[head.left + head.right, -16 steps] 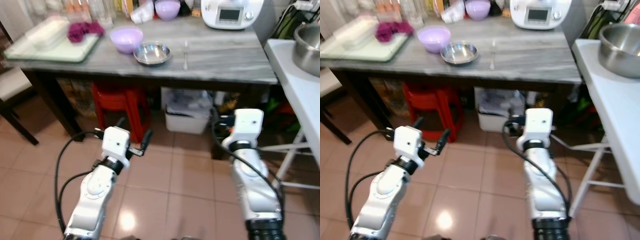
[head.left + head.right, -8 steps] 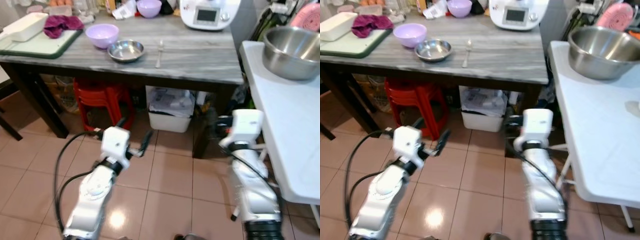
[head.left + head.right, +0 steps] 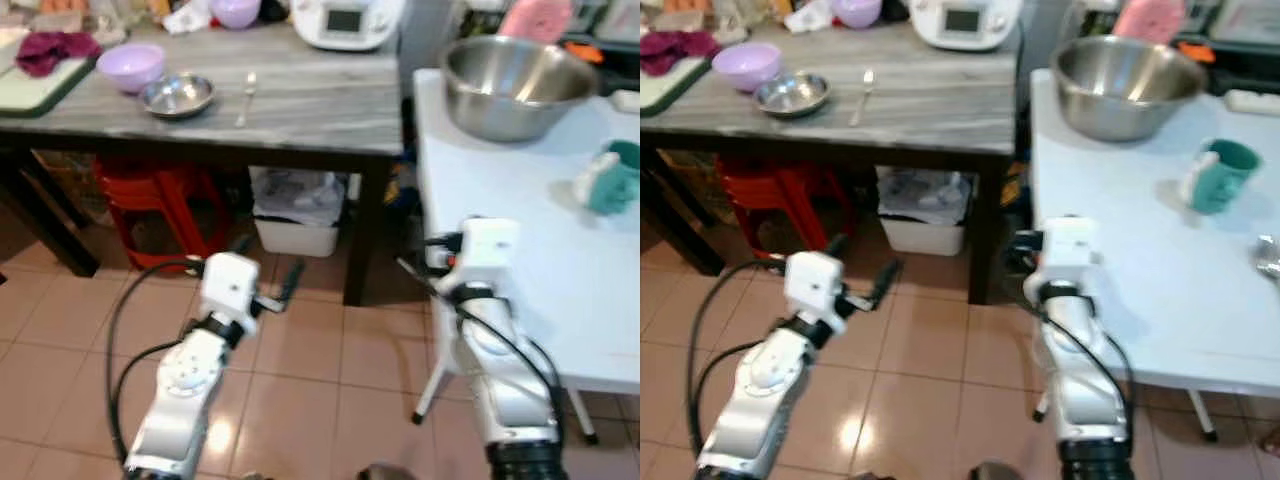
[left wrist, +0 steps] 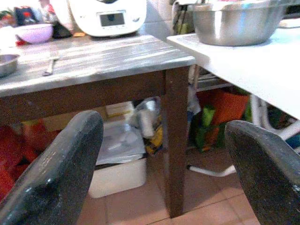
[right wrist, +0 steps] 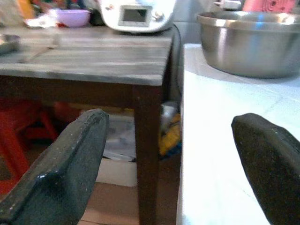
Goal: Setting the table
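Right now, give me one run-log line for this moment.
left end effector: open, empty | right end effector: open, empty | white table: large steel bowl, teal mug

Both tools (image 4: 161, 164) (image 5: 173, 164) forward, fingers apart.

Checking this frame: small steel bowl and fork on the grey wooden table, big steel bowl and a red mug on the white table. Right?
Not quite: the mug is teal, not red, as the right eye view shows. The rest holds: the small steel bowl and fork lie on the grey wooden table, the big steel bowl on the white table.
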Available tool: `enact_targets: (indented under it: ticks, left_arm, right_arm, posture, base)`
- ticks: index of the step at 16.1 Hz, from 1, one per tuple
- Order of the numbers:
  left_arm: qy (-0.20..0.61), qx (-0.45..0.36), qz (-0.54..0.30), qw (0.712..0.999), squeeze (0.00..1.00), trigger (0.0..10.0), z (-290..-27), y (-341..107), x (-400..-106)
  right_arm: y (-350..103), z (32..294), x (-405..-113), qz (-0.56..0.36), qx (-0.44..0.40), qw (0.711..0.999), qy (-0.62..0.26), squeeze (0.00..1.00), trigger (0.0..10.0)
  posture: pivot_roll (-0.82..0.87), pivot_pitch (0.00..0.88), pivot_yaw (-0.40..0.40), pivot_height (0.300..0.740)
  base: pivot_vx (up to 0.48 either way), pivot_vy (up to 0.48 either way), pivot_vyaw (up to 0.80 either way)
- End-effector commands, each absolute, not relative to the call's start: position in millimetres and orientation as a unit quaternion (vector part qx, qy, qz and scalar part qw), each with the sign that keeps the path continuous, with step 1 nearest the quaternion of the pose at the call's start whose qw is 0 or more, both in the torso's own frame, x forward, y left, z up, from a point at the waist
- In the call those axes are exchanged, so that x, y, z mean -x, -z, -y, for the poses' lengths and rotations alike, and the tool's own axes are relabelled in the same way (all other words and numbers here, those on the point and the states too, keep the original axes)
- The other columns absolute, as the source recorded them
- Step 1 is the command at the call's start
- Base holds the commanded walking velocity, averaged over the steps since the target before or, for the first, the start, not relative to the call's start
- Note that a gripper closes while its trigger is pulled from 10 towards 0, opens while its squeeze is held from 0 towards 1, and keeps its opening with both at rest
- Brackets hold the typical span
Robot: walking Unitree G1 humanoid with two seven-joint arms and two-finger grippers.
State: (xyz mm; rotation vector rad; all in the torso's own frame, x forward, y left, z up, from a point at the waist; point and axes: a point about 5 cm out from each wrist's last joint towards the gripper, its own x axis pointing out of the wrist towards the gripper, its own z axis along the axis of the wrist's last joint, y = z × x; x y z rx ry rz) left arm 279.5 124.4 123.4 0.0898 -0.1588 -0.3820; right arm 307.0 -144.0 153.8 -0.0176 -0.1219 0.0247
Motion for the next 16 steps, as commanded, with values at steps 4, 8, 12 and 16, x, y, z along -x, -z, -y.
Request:
enact_targets:
  ticks: [4,8,12,16]
  left_arm:
    - [0.194,-0.044,0.078,0.977,0.0,10.0,-122.2,-122.2,-278.8]
    - [0.195,-0.044,0.079,0.977,0.0,10.0,-122.0,-122.5,-278.8]
    - [0.196,-0.044,0.081,0.976,0.0,10.0,-120.7,-123.1,-279.2]
    - [0.196,-0.045,0.082,0.976,0.0,10.0,-120.6,-123.3,-279.4]
  right_arm:
    - [-157.0,150.9,-306.1,0.068,0.011,0.998,-0.002,0.0,10.0]
    - [-157.6,151.3,-306.1,0.071,0.014,0.997,-0.001,0.0,10.0]
    - [-159.1,150.7,-307.4,0.073,0.014,0.997,-0.005,0.0,10.0]
    - [-159.0,150.8,-307.6,0.073,0.016,0.997,-0.005,0.0,10.0]
  posture:
    - [-0.13,0.147,0.033,0.74]
    - [-0.13,0.147,0.033,0.74]
    - [-0.12,0.144,0.028,0.74]
    - [-0.12,0.143,0.027,0.74]
  base:
    - [0.0,-0.48,0.0]
    - [0.0,-0.48,0.0]
    - [0.0,-0.48,0.0]
    - [0.0,-0.48,0.0]
